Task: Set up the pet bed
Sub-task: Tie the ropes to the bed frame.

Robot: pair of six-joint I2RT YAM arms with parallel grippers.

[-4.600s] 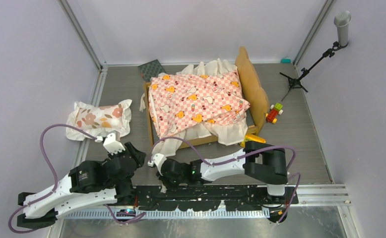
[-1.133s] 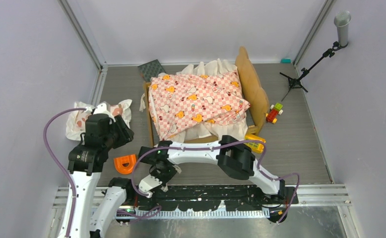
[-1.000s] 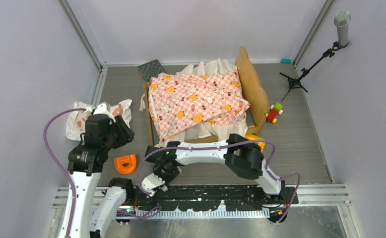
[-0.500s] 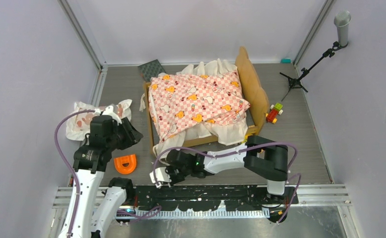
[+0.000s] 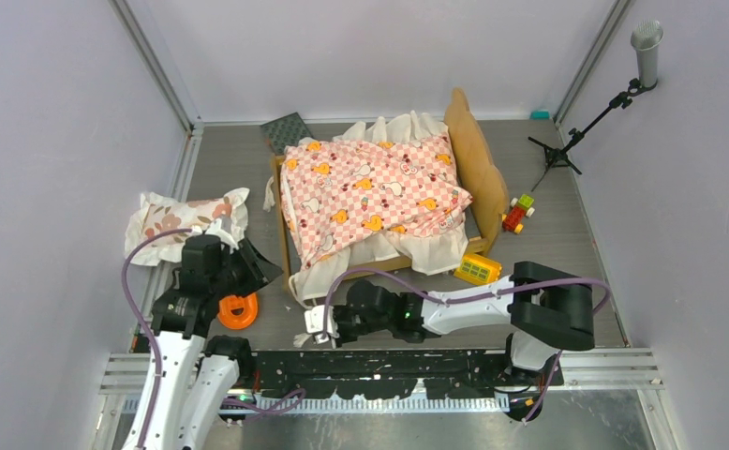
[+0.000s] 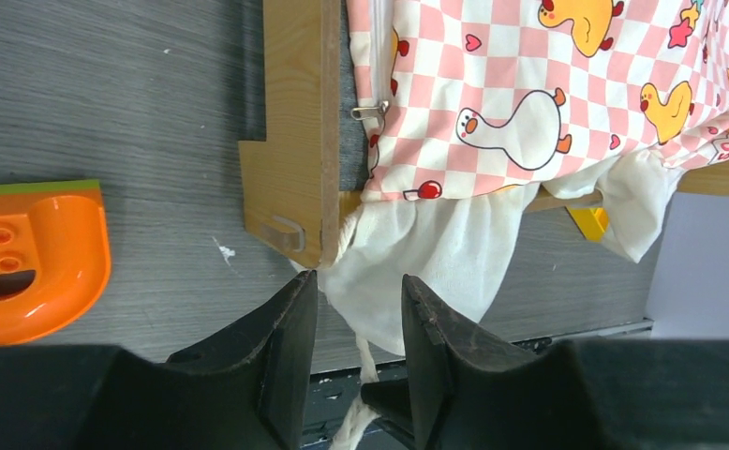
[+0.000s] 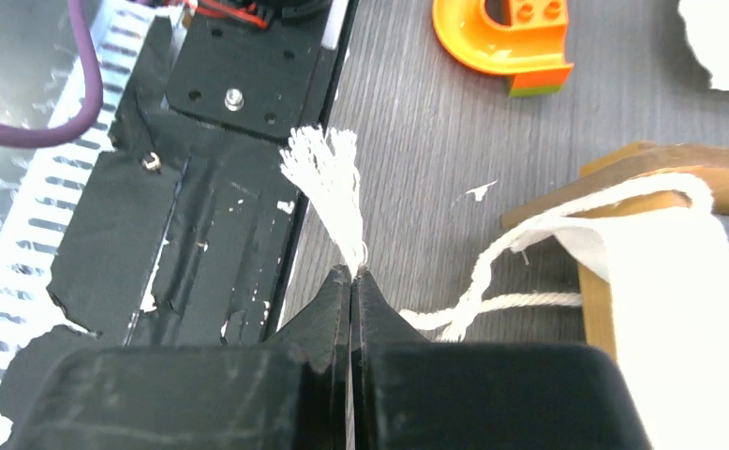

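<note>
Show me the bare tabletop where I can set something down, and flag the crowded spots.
Free: the strip right of the toy car, between the microphone stand and the right arm; also the far-left corner between the floral pillow and the dark panel. Crowded: the near-left corner of the pet bed, with the left arm, orange block and cord.

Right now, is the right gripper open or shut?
Shut. The right gripper has its jaws pressed together on the white cord, whose frayed end sticks out beyond them.
</note>
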